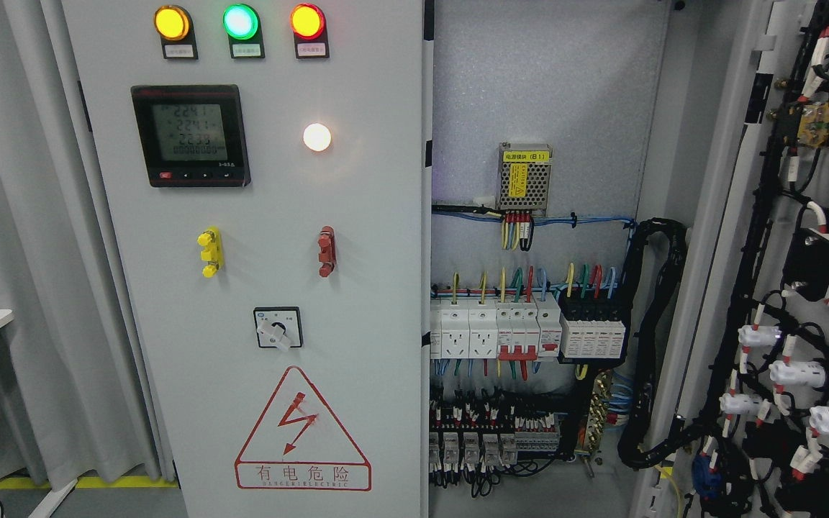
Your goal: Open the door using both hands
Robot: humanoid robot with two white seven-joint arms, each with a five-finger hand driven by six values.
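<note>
An electrical cabinet (544,93) is filling the view, made of smooth grey painted metal. Its left door (256,288) is standing closed, flat and facing the camera. Its right door (781,252) is hanging wide open at the picture's right edge, showing its inner face laced with black cable bundles and white plugs.

Neither robot hand is showing, so their state cannot be told.

On the closed door, three round lamps are glowing along the top: amber (171,22), green (240,21) and red (307,21). Below them a black square meter (190,134) is showing pale digits, with a round white light (316,137) glowing beside it. Lower down sit a yellow handle (209,252), a red handle (326,251), a rotary switch (278,328) on a black square plate, and a red triangular warning sign (302,432) with a lightning bolt.

Inside the open compartment, a small perforated metal power supply (524,176) is sitting high on the textured back panel. Beneath it a row of white breakers (522,327) is carrying yellow, green, red and blue wires. A row of terminal blocks (479,439) is sitting lower still. A thick black ribbed conduit (655,324) is looping towards the open door.

A pale curtain (19,216) is hanging at the left.
</note>
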